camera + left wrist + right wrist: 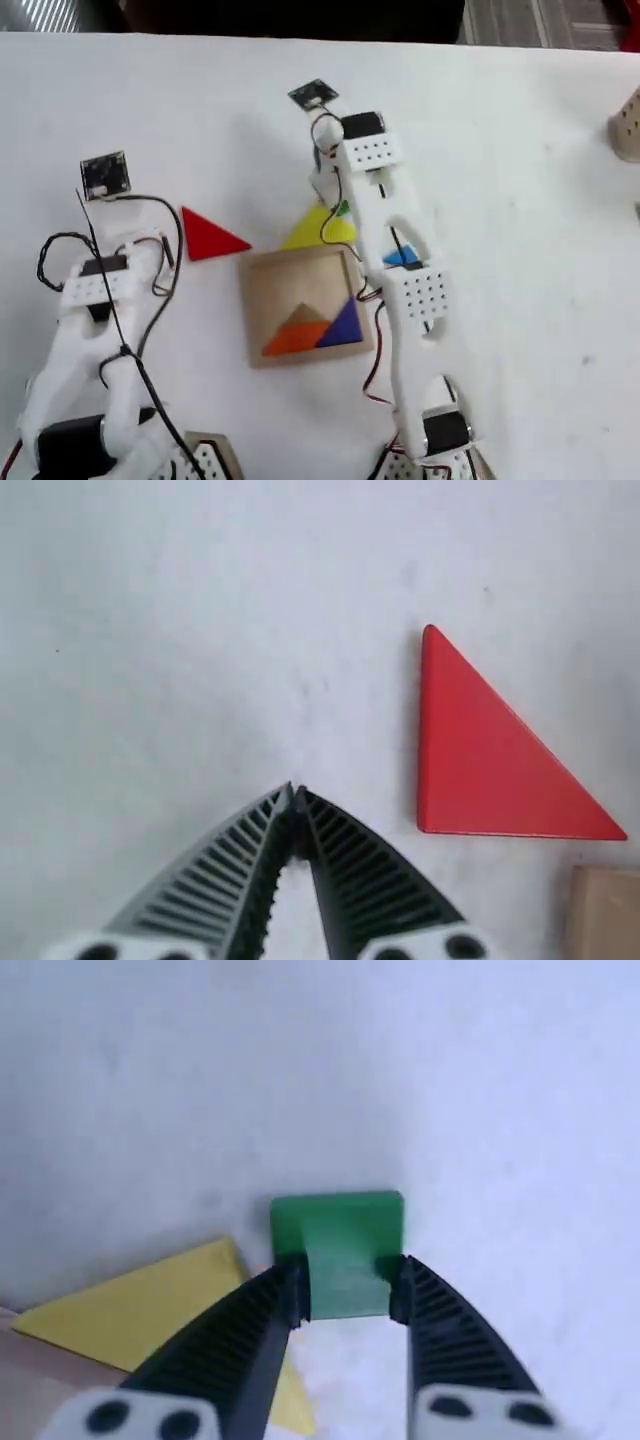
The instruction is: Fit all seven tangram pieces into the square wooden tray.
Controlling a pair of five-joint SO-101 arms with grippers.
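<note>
Green square wooden piece (338, 1230): clamped between right gripper (345, 1285) jaws, outside the tray.
Square wooden tray (285, 280): holds orange piece (295, 338) and blue piece (345, 325); most still out.
Yellow triangular piece (140, 1310): just beside right gripper.
Red triangular piece (480, 755): near left gripper (295, 800), apart.
Left gripper: jaws together, empty.

I count seven tangram pieces (210, 238): three in the one wooden tray (249, 300), four outside, including one green square (338, 1245).

Looks like a robotics lab bench: plain white table (540, 300), white left arm (92, 300) and right arm (412, 290) trailing loose wires, bare circuit boards at 10 (105, 174) and 12 o'clock (313, 95).
</note>
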